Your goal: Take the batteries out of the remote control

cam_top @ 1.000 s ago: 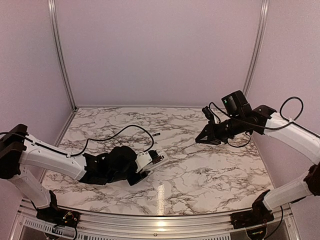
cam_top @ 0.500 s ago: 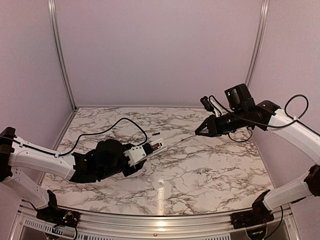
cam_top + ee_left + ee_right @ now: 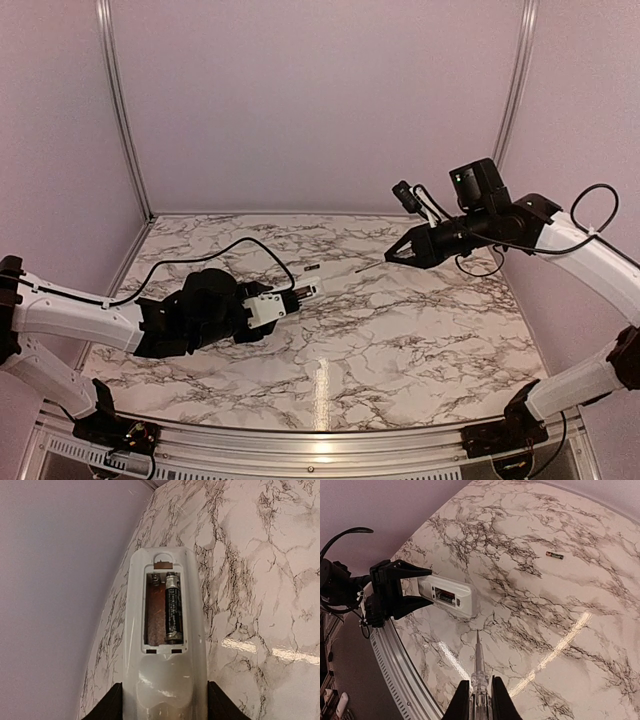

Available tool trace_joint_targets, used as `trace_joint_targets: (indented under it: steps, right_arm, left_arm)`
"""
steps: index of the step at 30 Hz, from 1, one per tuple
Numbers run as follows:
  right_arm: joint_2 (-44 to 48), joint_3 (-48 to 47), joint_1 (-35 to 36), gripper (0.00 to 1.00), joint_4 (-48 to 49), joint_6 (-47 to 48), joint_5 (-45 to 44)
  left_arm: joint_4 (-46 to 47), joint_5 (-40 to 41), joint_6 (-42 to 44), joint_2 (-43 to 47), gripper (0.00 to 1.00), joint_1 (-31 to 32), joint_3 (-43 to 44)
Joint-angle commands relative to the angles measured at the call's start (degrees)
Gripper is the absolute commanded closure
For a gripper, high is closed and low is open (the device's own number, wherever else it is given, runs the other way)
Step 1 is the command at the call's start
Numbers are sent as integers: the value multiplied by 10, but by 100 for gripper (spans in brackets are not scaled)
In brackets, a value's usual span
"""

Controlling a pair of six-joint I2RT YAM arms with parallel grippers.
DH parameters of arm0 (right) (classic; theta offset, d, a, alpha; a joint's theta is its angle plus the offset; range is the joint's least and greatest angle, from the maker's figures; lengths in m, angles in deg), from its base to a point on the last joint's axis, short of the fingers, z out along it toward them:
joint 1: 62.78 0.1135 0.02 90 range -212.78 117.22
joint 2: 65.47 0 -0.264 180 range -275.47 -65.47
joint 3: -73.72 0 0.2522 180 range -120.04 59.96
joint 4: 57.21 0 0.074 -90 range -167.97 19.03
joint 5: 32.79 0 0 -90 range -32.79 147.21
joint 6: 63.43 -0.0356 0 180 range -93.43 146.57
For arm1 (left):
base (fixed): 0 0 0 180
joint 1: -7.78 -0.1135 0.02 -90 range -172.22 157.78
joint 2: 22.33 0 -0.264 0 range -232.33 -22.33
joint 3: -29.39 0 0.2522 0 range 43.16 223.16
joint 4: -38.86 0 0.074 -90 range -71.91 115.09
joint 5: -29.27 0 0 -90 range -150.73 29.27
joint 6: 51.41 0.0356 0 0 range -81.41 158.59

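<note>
Marble-veined worktop [image 3: 400, 340] lies under both arms. We see the left gripper [image 3: 165, 705] pinching the white remote control [image 3: 165, 677] across its width. One black finger sits on each long edge, and the jaws are about half spread to fit it. The remote control points away from the arm toward the middle of the worktop, with its open back face turned up, and it looks lifted off the surface. In its reddish-brown recess [image 3: 156, 615], one battery [image 3: 173, 611] sits in the right-hand slot as the left wrist camera sees it. The slot beside it shows a spring [image 3: 156, 580] and the recess floor. The other battery [image 3: 554, 555] lies on the worktop, apart from the remote control, toward the far side. The right gripper [image 3: 477, 696] is pressed together on a thin grey stick [image 3: 478, 655]. The stick juts out past the fingertips, its pointed end aimed toward the remote control, near it but not touching. The right arm hangs above the worktop's right side.
</note>
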Motion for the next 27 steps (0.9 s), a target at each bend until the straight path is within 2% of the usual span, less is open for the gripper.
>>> trace_joint_targets:
  steps: [1, 16, 27]
  right_arm:
    - [-10, -30, 15, 100, 11, 48, 16]
    - [-56, -89, 92, 100, 15, 164, -3]
    - [-71, -91, 128, 100, 39, 204, -4]
  left_arm:
    - [-34, -29, 36, 22, 100, -16, 12]
    - [-83, -80, 98, 5, 100, -24, 44]
    - [-99, -113, 120, -10, 100, -24, 67]
